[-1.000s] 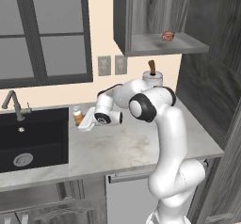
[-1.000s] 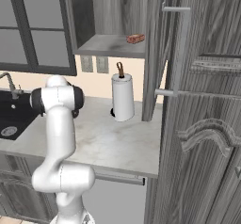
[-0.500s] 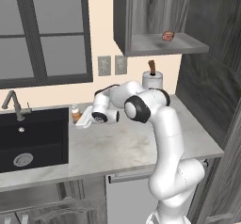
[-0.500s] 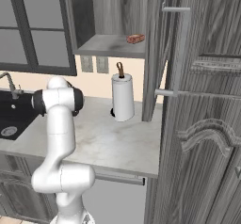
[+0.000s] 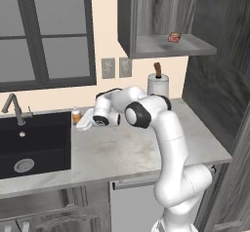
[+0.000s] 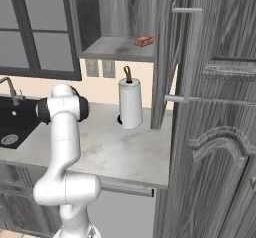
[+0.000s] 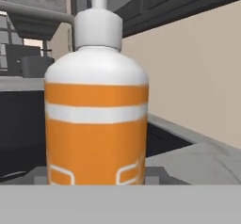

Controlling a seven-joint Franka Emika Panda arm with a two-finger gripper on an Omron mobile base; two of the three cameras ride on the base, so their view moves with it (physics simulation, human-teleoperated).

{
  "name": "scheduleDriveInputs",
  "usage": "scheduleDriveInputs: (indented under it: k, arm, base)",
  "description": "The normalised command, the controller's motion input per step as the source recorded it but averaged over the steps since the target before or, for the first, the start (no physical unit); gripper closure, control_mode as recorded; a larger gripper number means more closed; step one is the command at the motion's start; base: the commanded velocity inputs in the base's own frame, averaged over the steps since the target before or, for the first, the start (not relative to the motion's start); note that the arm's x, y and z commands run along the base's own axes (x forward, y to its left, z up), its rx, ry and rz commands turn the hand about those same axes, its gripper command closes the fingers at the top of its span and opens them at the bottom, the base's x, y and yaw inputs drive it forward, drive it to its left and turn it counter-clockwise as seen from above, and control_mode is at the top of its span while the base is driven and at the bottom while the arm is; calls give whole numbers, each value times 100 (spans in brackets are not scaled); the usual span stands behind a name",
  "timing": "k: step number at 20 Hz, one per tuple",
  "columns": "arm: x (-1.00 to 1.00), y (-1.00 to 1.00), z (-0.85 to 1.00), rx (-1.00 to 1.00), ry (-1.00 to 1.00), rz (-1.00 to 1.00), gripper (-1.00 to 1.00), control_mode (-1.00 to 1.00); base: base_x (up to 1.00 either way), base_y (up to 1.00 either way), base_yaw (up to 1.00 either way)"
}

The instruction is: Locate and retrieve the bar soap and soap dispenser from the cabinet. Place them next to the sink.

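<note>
Dispenser (image 7: 96, 110) clamped in my gripper (image 5: 84, 122), upright by the sink (image 5: 34, 145).
Since the earlier frame I see the hand nearer the wall; soap (image 5: 174, 36) unmoved on the cabinet (image 5: 161, 19) shelf.

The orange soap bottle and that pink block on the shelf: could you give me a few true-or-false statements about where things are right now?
1. The small orange soap dispenser with a white pump is beside the black rectangular sink. True.
2. The reddish-pink bar soap lies on the counter. False: it is on the dark grey wall cabinet shelf.
3. The gripper is shut on the dispenser. True.
4. The white paper-towel roll has tipped over. False: it stands upright.
</note>
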Motion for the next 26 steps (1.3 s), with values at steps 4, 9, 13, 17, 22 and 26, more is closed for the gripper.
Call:
scheduleDriveInputs:
  k: [4,9,13,17,22,26]
  arm:
    - [16,0,-38,4,0,0,-100,-100]
    - [12,0,-32,4,0,0,-100,-100]
    - [10,-2,-25,3,0,0,-100,-100]
    - [1,-23,-14,-1,1,0,-100,-100]
    - [0,-38,0,-10,4,0,-100,-100]
    - [-3,-41,6,-9,1,0,-100,-100]
  base:
    - [0,0,0]
    - [0,0,0]
    - [0,0,0]
    - [0,0,0]
    - [0,0,0]
    - [0,0,0]
